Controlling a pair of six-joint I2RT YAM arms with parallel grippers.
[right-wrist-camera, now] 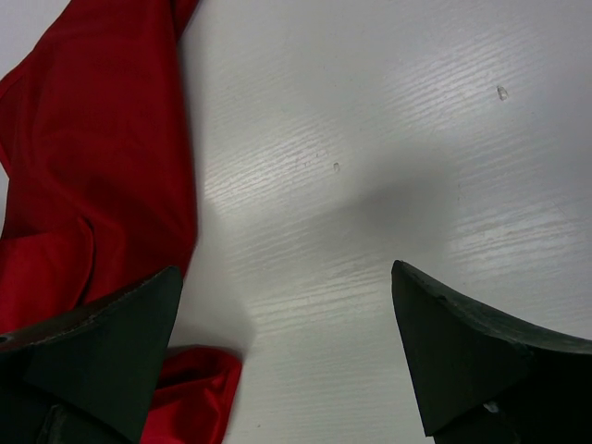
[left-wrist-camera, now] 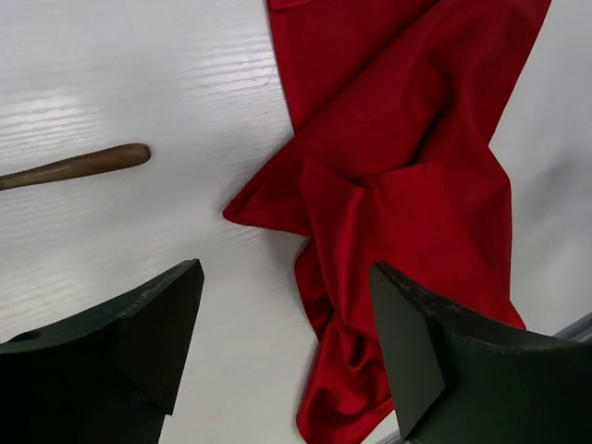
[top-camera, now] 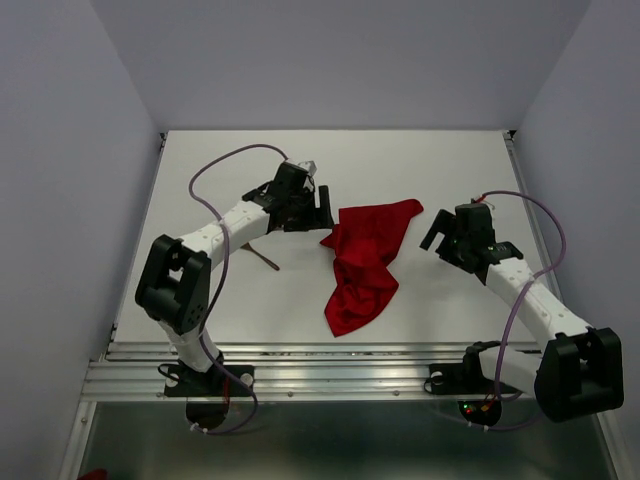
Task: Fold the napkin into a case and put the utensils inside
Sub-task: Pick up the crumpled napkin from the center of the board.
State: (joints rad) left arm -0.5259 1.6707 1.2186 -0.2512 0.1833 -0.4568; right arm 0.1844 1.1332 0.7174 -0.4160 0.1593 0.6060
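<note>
1. The red napkin [top-camera: 365, 262] is lying in a crumpled heap roughly in the middle of the white table [top-camera: 430, 165]. It's not folded into anything neat. It's a long bunched shape, with one corner pointing toward the far right and a rounded lump at the near end.
2. The left gripper [top-camera: 322, 210] sits just beside the napkin's far left edge with its jaws spread wide and nothing between them. Its wrist cam shows the wrinkled red cloth [left-wrist-camera: 407, 139] above the two dark fingers [left-wrist-camera: 139, 324] and reaching down to the right one, with some bare table in the gap.
3. The right gripper [top-camera: 440, 232] is off to the napkin's right, close to it, and it's also wide open and empty. From its wrist cam the cloth [right-wrist-camera: 92, 157] fills the left side and it's mostly plain tabletop between the fingers.
4. One wooden utensil [top-camera: 262, 256] lies on the table left of the napkin, partly tucked under the left arm. Only a slim brown handle [left-wrist-camera: 79, 166] shows up close, so I can't tell if it's the spoon.
</note>
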